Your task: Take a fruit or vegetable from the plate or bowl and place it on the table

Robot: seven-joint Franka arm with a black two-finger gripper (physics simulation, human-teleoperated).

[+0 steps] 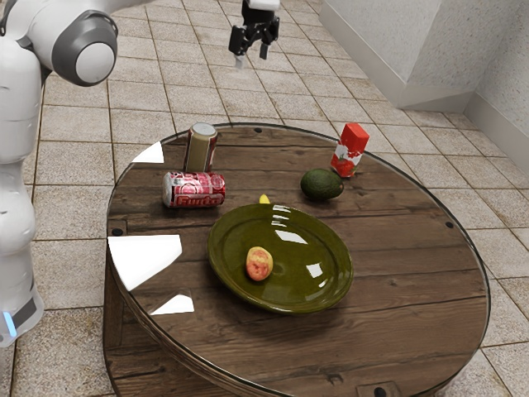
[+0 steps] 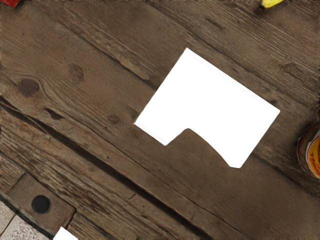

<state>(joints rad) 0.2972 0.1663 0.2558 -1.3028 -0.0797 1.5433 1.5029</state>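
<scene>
High above the table's far side, my gripper (image 1: 252, 57) hangs with its two fingers apart and nothing between them. A red-and-yellow fruit (image 1: 259, 264) lies on the dark green plate (image 1: 326, 285), left of its middle in the exterior view. An avocado (image 1: 321, 184) rests on the wooden table (image 1: 405, 248) behind the plate. A yellow tip (image 1: 264, 199) shows at the plate's far rim, the rest hidden. In the wrist view a yellow piece (image 2: 271, 3) is cut off by the picture's edge, over the bare wood (image 2: 100, 75).
A red can (image 1: 194, 190) lies on its side, and a tan can (image 1: 201, 149) stands behind it. A red carton (image 1: 350, 150) stands beyond the avocado. White glare patches (image 1: 147, 258) mark the tabletop. A can (image 2: 314, 154) shows partly in the wrist view.
</scene>
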